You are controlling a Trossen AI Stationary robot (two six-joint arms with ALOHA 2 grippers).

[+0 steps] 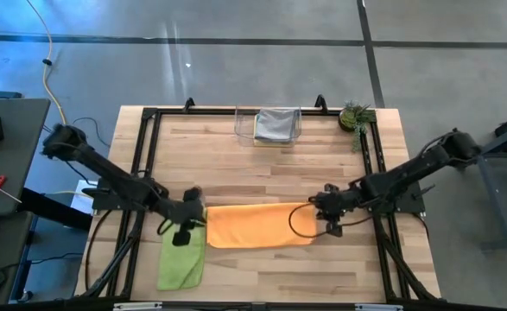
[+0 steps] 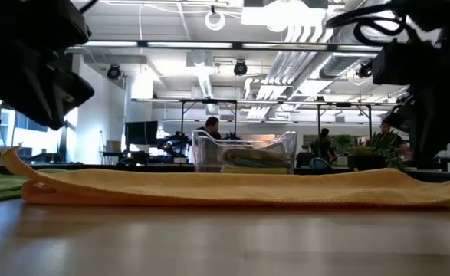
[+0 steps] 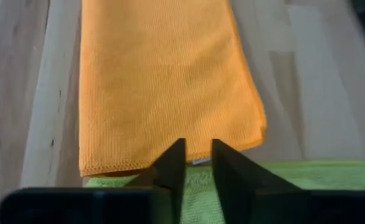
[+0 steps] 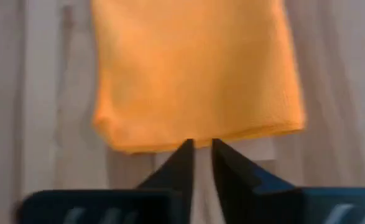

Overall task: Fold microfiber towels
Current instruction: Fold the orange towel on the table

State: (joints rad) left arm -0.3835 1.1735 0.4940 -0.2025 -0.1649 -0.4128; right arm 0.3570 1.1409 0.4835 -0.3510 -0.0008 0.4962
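While low, tools (image 1: 190,226) flanking towel (image 1: 257,225)

Colours: plain orange microfiber towel (image 1: 260,225), no pattern, fine knit texture. Lime green microfiber towel (image 1: 182,260), also plain. Grey cloth (image 1: 276,123) over a yellow one in the clear plastic bin (image 1: 243,131). Surface (image 1: 262,173) is pale wood planks, black frame rails. Both arms dark; small green plant (image 1: 355,117).
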